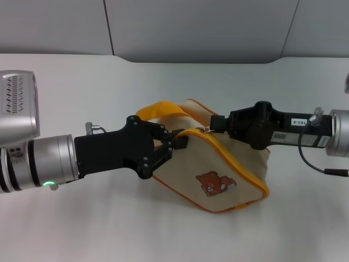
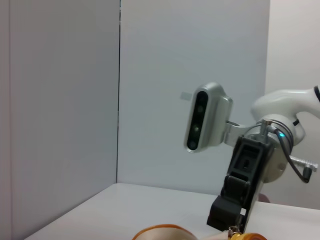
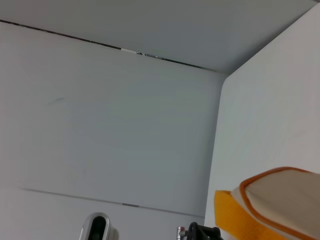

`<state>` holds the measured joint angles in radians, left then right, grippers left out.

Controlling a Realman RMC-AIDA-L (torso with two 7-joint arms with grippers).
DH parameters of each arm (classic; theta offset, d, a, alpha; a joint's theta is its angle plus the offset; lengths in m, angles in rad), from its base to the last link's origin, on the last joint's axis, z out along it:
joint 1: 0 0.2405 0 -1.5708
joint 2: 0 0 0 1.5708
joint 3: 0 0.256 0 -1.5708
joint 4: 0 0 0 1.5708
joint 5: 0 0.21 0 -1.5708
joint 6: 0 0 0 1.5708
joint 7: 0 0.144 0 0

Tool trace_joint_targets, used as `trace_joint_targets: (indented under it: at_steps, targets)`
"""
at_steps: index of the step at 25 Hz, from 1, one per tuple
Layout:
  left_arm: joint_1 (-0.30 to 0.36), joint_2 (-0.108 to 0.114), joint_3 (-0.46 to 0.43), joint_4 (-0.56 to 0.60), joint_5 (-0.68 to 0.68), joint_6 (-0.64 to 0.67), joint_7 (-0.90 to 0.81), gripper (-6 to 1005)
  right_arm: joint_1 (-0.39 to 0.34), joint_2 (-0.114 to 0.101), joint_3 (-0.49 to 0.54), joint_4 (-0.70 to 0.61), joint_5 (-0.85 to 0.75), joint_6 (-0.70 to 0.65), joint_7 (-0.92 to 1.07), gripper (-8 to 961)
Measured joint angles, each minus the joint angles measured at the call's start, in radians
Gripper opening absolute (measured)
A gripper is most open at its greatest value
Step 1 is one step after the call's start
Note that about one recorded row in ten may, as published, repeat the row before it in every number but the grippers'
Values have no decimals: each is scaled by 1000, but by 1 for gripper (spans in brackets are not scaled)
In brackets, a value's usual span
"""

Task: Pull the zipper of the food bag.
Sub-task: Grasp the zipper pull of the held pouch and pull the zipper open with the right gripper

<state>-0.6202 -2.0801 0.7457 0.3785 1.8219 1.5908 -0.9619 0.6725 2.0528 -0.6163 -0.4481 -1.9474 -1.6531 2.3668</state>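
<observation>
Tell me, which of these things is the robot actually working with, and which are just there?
In use:
- bag, beige with orange trim
- zipper, its metal pull at the top
- left gripper, clamped on the bag's near end
- right gripper, at the pull

Just there:
- white table
- grey wall panels
- nothing else lies about

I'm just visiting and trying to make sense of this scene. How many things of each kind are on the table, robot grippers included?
Black robot grippers: 2, the left gripper and the right gripper, both at the bag's top edge.
Boxy beige fabric food bag with orange piping: 1.
Orange loop handle on it: 1.
Small brown bear picture on its front: 1.
Small silver zipper pull tab: 1.
Total: 6.
</observation>
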Motion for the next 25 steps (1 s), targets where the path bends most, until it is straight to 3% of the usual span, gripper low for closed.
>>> trace_joint_targets:
  at_steps: [10, 19, 25]
  targets:
    - [44, 6, -12, -3, -49, -58, -26, 96, -85, -2, 2, -29, -1, -6, -40, 3]
    - [89, 13, -57, 1, -51, -81, -31, 122, -218, -42, 27, -23, -2, 20, -128, 2]
    - [91, 11, -50, -2, -45, -86, -25, 139, -208, -51, 125, -21, -2, -52, -247, 2]
